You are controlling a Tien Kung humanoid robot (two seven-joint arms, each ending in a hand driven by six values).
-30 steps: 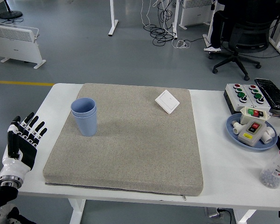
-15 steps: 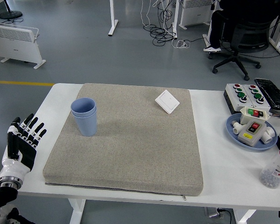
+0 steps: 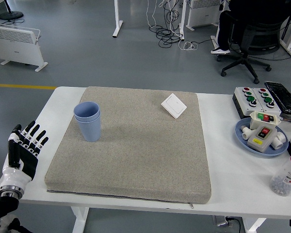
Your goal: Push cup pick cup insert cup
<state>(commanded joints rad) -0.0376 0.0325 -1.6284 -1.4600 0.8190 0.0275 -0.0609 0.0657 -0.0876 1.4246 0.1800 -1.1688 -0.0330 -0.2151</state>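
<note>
White surface [image 3: 63,104] carries a grey mat [image 3: 136,145] across its middle; the floor behind shows cables, a heater and an office chair. From my station I note the blue cup [image 3: 88,121] standing upright on the mat near its left edge. A double rim suggests two cups already nested, though I cannot confirm this.

My left hand [image 3: 23,153] hangs at the lower left, over the surface's near left corner, fingers [image 3: 36,136] straight and spread wide, holding nothing. It is well apart from the cup. My right hand does not appear.

Risks as I judge them:
- The cup is tall and light. A push applied high on its wall would likely tip it rather than slide it, and the mat's rough weave adds drag at the base.
- If it is a nested pair, a grasp at the rim may lift only the inner cup.
- A white switch plate [image 3: 173,106] lies at the mat's far side; a long push in that direction could strike it.
</note>
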